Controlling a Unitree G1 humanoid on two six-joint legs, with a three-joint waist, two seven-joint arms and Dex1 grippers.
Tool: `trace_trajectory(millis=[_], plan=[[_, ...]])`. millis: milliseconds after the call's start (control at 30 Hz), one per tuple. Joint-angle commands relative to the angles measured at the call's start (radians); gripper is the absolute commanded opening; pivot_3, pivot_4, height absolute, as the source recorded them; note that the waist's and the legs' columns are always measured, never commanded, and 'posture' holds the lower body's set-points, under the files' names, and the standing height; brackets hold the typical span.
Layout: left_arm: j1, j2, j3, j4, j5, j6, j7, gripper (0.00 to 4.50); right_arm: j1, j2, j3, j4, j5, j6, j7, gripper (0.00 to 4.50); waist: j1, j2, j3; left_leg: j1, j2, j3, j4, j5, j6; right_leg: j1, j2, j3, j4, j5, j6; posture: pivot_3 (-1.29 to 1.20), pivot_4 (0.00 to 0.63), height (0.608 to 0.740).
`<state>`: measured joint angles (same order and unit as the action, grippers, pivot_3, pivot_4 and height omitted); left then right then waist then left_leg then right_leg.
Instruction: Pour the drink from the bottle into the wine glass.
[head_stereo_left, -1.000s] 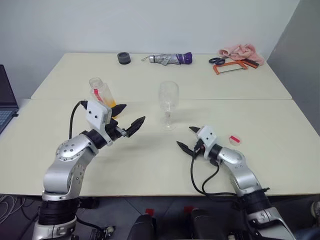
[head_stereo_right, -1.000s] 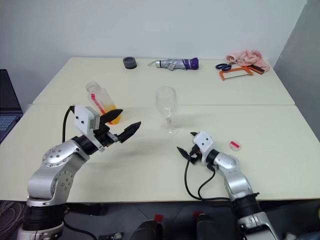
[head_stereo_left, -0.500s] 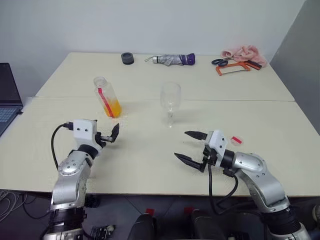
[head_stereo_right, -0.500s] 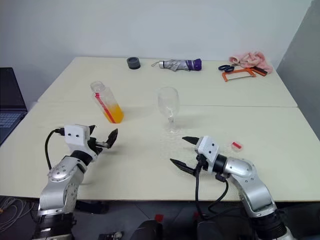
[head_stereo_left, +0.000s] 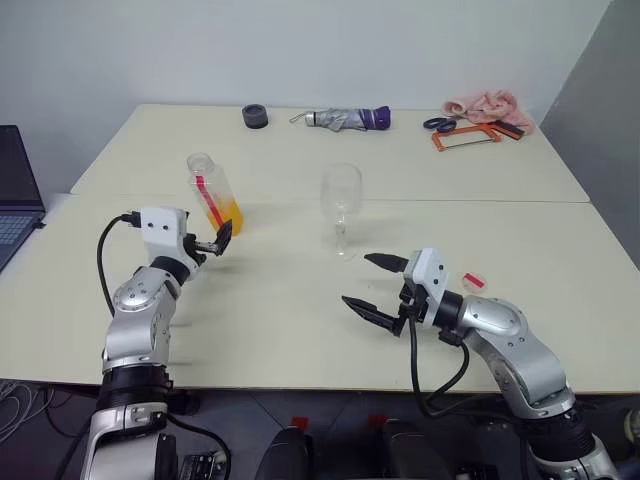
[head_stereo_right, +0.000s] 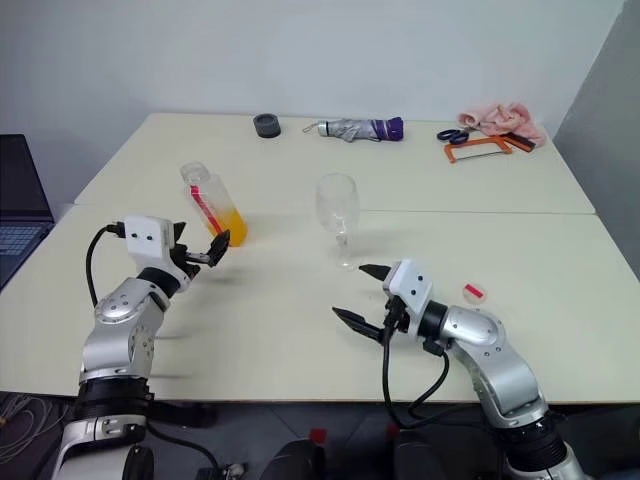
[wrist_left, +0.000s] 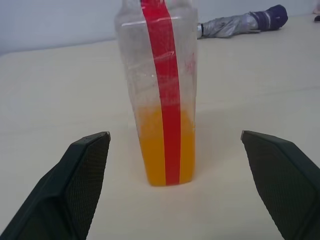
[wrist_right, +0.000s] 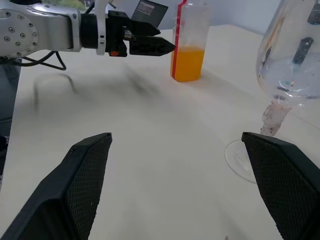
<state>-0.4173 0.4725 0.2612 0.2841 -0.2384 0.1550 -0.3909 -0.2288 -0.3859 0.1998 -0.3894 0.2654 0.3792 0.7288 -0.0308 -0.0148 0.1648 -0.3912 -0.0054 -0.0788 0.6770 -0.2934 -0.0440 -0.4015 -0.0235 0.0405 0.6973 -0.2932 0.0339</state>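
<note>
The bottle stands upright on the table, on the robot's left, with no cap on its neck as far as the head views let me judge. The drink fills only the lower part of it, bright orange behind the red label strip. The glass stands upright near the table's middle, well apart from the bottle, and its bowl looks empty: no orange shows in it, so none of the pouring appears to be done.

The left gripper is level with the bottle's lower half and just short of it, its two fingers spread wide. In the left wrist view the bottle sits squarely between the fingers but beyond their tips, not yet touched. The right gripper hovers over the table in front of the glass, near its foot but clear of it, also spread wide and holding nothing. A small red and white piece, possibly the cap, lies on the table just beside the right arm.

So the task is at its start, in the reach for the bottle. What is left, by my reading: move the left fingers around the bottle, close on it, lift, carry it across to the glass, tilt the neck over the rim, and pour without knocking the glass over.
</note>
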Motion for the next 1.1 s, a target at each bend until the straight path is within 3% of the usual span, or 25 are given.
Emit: trace_trajectory(millis=[33, 800, 900, 1100], plan=[[-0.047, 0.021, -0.001, 0.039, 0.016, -0.039, -0.011, 4.50, -0.027, 0.001, 0.001, -0.053, 0.008, -0.002, -0.009, 4.44, 0.000, 0.000, 0.000, 0.000, 0.000, 0.000, 0.000, 0.000, 0.000, 0.000, 0.000, 0.000, 0.000, 0.000, 0.000, 0.00, 0.150, 0.740], [-0.323, 0.022, -0.024, 0.381, 0.054, -0.149, -0.035, 4.50, -0.077, 0.010, 0.005, -0.031, 0.013, -0.011, -0.018, 4.44, -0.001, 0.000, 0.000, -0.002, -0.001, 0.000, 0.001, 0.000, 0.000, -0.002, 0.000, 0.000, 0.000, 0.000, 0.000, 0.00, 0.150, 0.740], [-0.342, 0.024, -0.024, 0.414, 0.061, -0.160, -0.031, 3.92, -0.083, 0.013, 0.006, -0.030, 0.014, -0.016, -0.015, 4.50, -0.001, 0.000, 0.000, -0.002, -0.001, 0.000, 0.001, 0.000, 0.000, -0.003, 0.000, 0.000, 0.000, 0.000, 0.000, 0.00, 0.150, 0.740], [-0.347, 0.017, -0.010, 0.433, 0.049, -0.161, -0.030, 2.05, -0.091, 0.024, 0.006, -0.030, 0.014, -0.036, -0.012, 4.50, -0.001, 0.000, 0.000, -0.003, -0.001, 0.000, 0.001, 0.000, 0.000, -0.003, 0.000, 0.000, 0.000, 0.000, 0.000, 0.00, 0.150, 0.740]])
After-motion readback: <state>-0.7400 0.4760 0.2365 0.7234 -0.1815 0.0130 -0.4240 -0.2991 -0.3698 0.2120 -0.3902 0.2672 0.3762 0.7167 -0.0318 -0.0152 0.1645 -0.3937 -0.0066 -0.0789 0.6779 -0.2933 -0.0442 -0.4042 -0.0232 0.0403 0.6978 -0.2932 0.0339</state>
